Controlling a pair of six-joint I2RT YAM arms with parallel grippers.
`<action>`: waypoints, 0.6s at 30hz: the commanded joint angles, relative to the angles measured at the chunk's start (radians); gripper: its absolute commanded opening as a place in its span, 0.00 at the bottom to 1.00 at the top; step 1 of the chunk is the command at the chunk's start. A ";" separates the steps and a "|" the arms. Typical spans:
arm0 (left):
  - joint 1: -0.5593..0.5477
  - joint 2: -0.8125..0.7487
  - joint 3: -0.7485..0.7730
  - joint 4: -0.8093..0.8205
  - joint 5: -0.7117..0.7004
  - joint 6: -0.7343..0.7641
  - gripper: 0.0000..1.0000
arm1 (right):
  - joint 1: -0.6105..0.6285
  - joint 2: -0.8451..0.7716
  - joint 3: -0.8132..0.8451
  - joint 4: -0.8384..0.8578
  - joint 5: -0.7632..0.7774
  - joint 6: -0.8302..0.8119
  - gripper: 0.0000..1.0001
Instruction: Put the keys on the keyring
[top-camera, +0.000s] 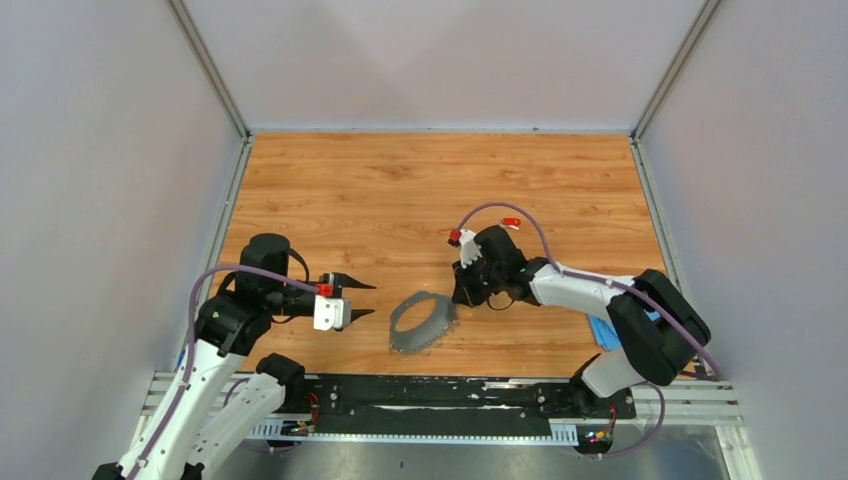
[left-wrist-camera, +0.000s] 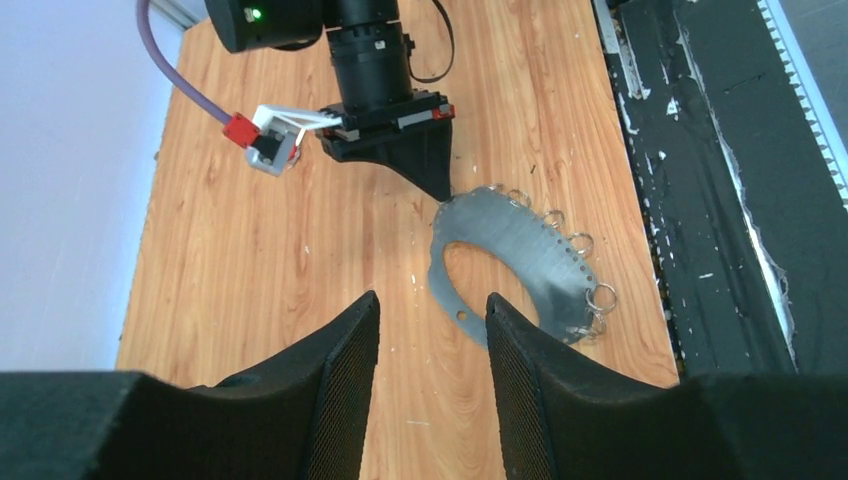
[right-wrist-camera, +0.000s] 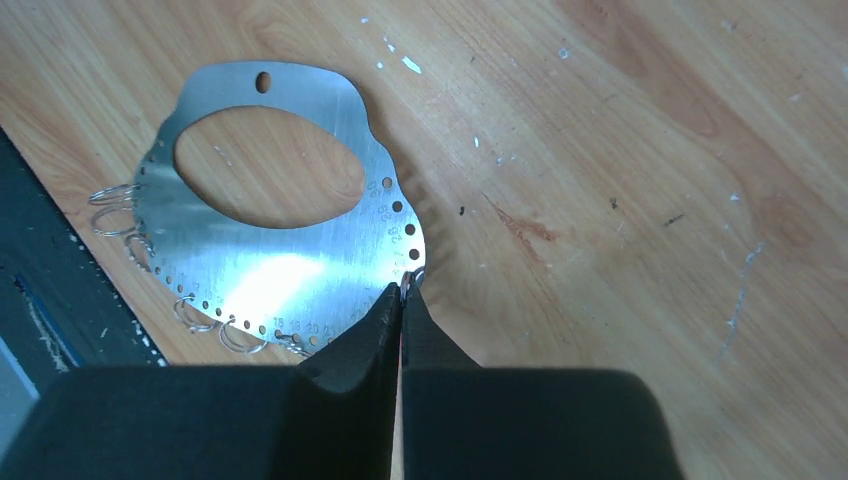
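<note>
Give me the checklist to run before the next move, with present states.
1. Right gripper shut at the rim of the flat grey metal keyring: ok.
2. Right gripper pinching one of the rim's small wire loops: cannot tell.
3. Left gripper open and empty: ok.
4. Keyring lying on the wooden table: ok.
5. A key held by either gripper: not ok, none seen.

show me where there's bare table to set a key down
Free: the far strip of table along the back wall, side to side. Crowded: near centre, where the keyring lies between the left tool and the right tool.
</note>
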 joint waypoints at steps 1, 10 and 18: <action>-0.006 0.005 -0.008 0.001 0.024 -0.005 0.47 | 0.009 -0.113 0.016 -0.018 -0.011 -0.012 0.00; -0.006 0.073 -0.001 0.000 0.140 -0.077 0.62 | 0.122 -0.336 0.160 -0.023 -0.208 0.006 0.00; -0.006 0.154 0.063 -0.001 0.223 -0.063 0.58 | 0.217 -0.347 0.310 -0.126 -0.234 -0.030 0.00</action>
